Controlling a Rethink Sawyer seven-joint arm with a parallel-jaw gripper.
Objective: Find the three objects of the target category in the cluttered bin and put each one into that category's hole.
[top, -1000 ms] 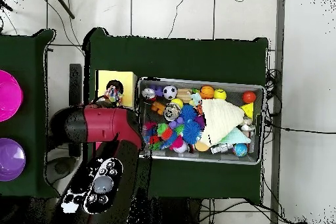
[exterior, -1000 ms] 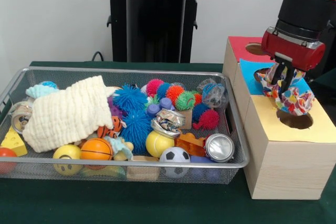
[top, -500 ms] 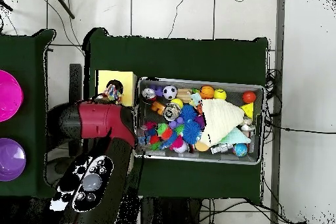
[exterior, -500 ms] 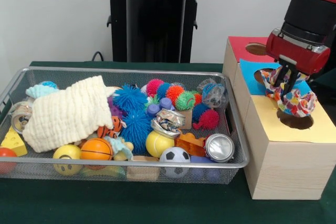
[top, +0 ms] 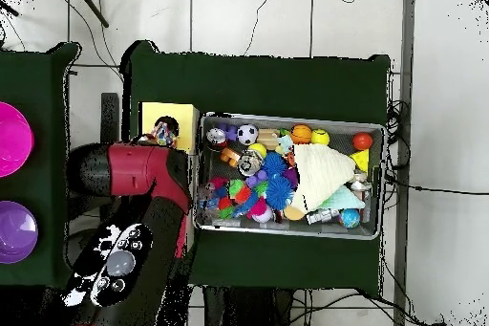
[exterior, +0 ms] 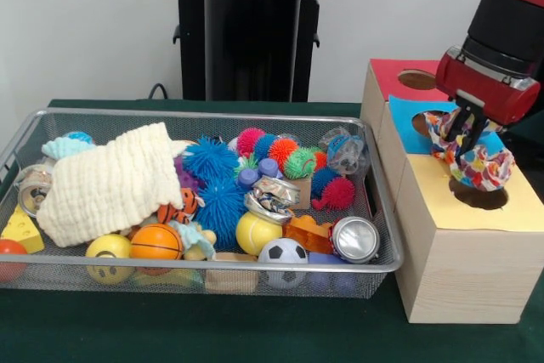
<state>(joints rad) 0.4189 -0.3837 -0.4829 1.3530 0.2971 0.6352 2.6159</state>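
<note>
My gripper [exterior: 470, 140] is shut on a white cloth with coloured patches [exterior: 476, 163] and holds it just above the far rim of the yellow-panelled hole [exterior: 480, 195] of the pale wood box [exterior: 463, 274]. In the overhead view the cloth [top: 164, 135] shows over part of the hole [top: 168, 122], with the red arm [top: 134, 174] covering the rest of the boxes. The wire mesh bin [exterior: 212, 268] lies left of the box, full of toys; it shows in the overhead view too [top: 287, 119]. No other patched cloth shows in the bin.
A cream waffle cloth [exterior: 110, 182] covers the bin's left part. Spiky balls [exterior: 212, 184], a soccer ball [exterior: 283, 252], cans [exterior: 354, 239] and an orange ball [exterior: 155, 241] fill the rest. The blue-panelled hole [exterior: 422, 122] and the red-panelled hole [exterior: 416, 79] lie behind the yellow one.
My gripper has barely moved with the patched cloth, and is still over the yellow hole's far rim. The bin's contents have not moved.
</note>
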